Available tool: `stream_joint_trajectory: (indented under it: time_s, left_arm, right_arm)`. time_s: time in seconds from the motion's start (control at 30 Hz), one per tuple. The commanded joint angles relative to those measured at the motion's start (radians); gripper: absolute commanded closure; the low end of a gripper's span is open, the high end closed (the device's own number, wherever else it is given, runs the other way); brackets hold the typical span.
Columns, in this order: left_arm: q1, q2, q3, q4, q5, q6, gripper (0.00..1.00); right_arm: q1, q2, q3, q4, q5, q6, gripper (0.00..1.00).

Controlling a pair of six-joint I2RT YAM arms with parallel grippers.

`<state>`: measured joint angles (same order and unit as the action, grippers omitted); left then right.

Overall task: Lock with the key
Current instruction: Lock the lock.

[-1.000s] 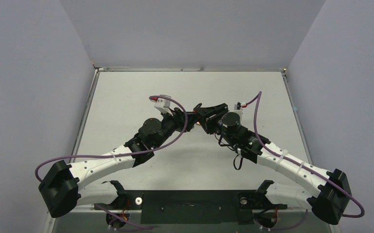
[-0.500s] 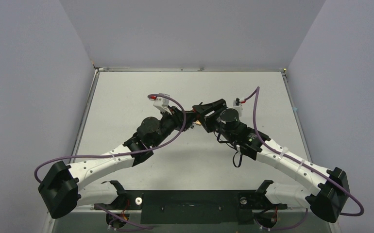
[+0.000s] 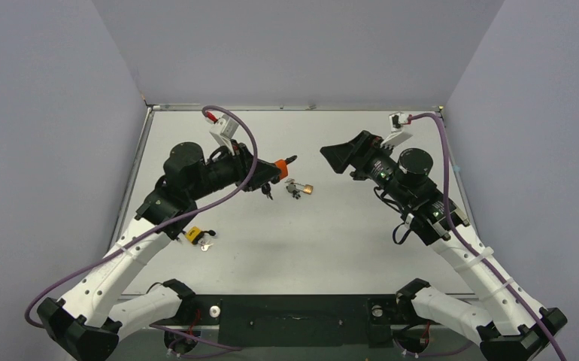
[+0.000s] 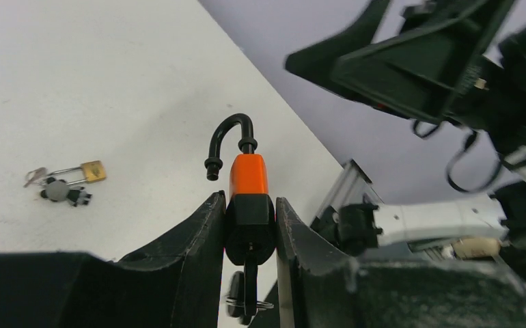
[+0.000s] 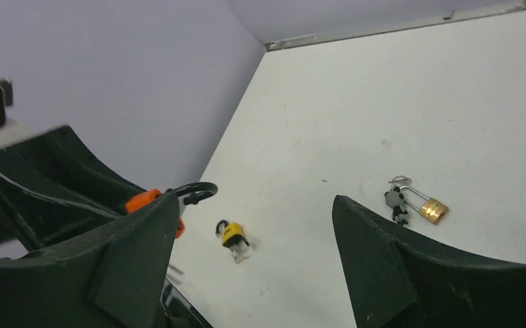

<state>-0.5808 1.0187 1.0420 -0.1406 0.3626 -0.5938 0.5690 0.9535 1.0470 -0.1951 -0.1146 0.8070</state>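
My left gripper (image 3: pixel 277 167) is shut on an orange padlock with a black base (image 4: pixel 248 184), held above the table. Its black shackle (image 4: pixel 227 140) stands open. A black-headed key on a small ring (image 4: pixel 250 287) sticks in the padlock's bottom and hangs between my fingers; it also shows in the top view (image 3: pixel 268 192). My right gripper (image 3: pixel 339 154) is open and empty, apart from the padlock and to its right. In the right wrist view the right gripper (image 5: pixel 255 199) is spread wide, with the orange padlock (image 5: pixel 141 200) at the left.
A small brass padlock (image 3: pixel 307 188) with its own small dark-headed keys (image 3: pixel 294 189) lies mid-table. A yellow padlock (image 3: pixel 192 235) with a silver key (image 3: pixel 207 246) lies nearer, at the left. Grey walls enclose the table on three sides.
The two grippers were together at mid-table. They have pulled apart: the left went back and left with the orange padlock, and the right went right, now open.
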Motion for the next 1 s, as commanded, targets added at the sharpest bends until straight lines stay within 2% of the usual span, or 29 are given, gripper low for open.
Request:
stream_joint_trajectory:
  time_s: [0.0, 0.2, 0.27, 0.37, 0.53, 0.6, 0.67, 0.97]
  left_arm:
    - [0.003, -0.07, 0.138, -0.139, 0.27, 0.05, 1.0]
    - [0.002, -0.117, 0.194, -0.156, 0.407, -0.044, 1.0]
    - [0.003, -0.125, 0.199, -0.127, 0.449, -0.091, 1.0]
    - [0.003, -0.131, 0.202, -0.068, 0.479, -0.165, 1.0]
    - [0.003, -0.13, 0.202, 0.042, 0.517, -0.311, 1.0]
    - [0.002, -0.132, 0.206, 0.07, 0.52, -0.343, 1.0]
    - [0.002, -0.132, 0.208, 0.097, 0.52, -0.365, 1.0]
    - [0.002, -0.137, 0.204, 0.125, 0.522, -0.406, 1.0]
  right_arm:
    - [-0.002, -0.011, 0.03, 0.071, -0.297, -0.309, 0.23]
    - [0.001, -0.054, 0.036, 0.216, -0.583, -0.3, 0.32]
    - [0.017, -0.072, 0.039, 0.245, -0.629, -0.272, 0.35]
    - [0.064, -0.1, 0.067, 0.209, -0.629, -0.314, 0.38]
    - [0.181, -0.103, 0.124, 0.054, -0.562, -0.431, 0.42]
    - [0.191, -0.089, 0.144, 0.038, -0.568, -0.438, 0.49]
    - [0.2, -0.086, 0.147, 0.035, -0.568, -0.441, 0.52]
    - [0.21, -0.075, 0.168, 0.017, -0.518, -0.471, 0.53]
